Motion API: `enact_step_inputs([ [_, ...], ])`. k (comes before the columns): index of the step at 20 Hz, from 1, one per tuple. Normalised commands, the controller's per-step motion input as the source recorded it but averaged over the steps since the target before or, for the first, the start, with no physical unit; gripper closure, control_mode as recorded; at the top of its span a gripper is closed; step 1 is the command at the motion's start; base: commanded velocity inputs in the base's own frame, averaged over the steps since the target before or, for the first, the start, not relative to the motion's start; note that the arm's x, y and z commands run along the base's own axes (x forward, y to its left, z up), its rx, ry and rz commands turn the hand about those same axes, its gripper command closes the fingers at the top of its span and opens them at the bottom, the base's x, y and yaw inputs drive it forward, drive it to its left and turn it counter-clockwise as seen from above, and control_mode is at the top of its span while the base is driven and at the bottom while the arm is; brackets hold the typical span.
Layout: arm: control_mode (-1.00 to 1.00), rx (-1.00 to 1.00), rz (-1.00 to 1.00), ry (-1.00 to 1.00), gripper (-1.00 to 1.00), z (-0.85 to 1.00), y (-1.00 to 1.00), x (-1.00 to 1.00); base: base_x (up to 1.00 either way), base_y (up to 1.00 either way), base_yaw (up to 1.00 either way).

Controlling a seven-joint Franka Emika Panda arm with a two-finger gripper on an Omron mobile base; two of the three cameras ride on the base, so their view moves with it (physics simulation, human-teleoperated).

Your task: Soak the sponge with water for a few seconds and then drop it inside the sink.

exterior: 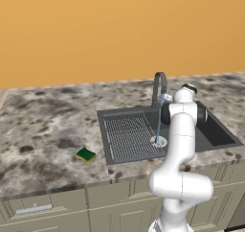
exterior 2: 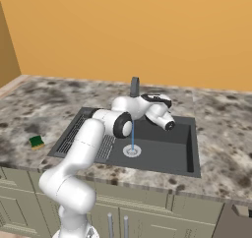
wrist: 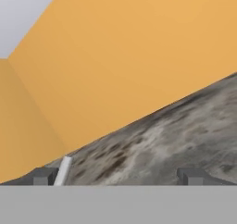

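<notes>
The water (exterior: 159,118) is running: a thin blue stream falls from the curved faucet (exterior: 159,86) to the round drain (exterior 2: 132,151) in the dark grey sink (exterior: 217,136). The sponge (exterior: 85,155), green top over yellow base, lies flat on the speckled table (exterior: 43,130), off the ribbed drainboard (exterior: 128,136) on its outer side, near the table's front edge and well apart from the stream; it shows again in the right base view (exterior 2: 36,142). The arm is folded over the basin with its hand up beside the faucet, and the tool (wrist: 118,177) stands wide with only a pale bar showing between its two dark tips, looking out across the table toward the orange wall rather than down. So the step in hand, as I judge it, is the pick-up, and it has not begun. To do it well the hand should swing away from the faucet, clear of the spout and the stream, cross the drainboard, and turn to point straight down over the sponge. The block is low and flat, so the tips need to go nearly to the table and close across two opposite sides, square to its edges; a skewed approach could push it along the table. A soft sponge will likely give, so grip firmly.
</notes>
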Motion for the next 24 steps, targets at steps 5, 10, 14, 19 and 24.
enact_step_inputs([
  [5,-1.0,0.08,0.0,0.0,-1.0,0.14,-0.37,0.03,0.0,0.0,0.0],
  [10,-1.0,0.06,0.0,0.0,-1.0,0.14,-0.32,0.0,0.0,0.0,0.0],
  [14,-1.0,0.02,0.0,0.0,-1.0,0.25,-0.26,0.0,0.0,0.0,0.0],
  [19,-1.0,0.01,0.0,0.0,-1.0,0.37,-0.15,0.0,0.0,0.0,0.0],
  [24,-1.0,0.0,0.0,0.0,-1.0,0.35,-0.08,0.0,0.0,0.0,0.0],
])
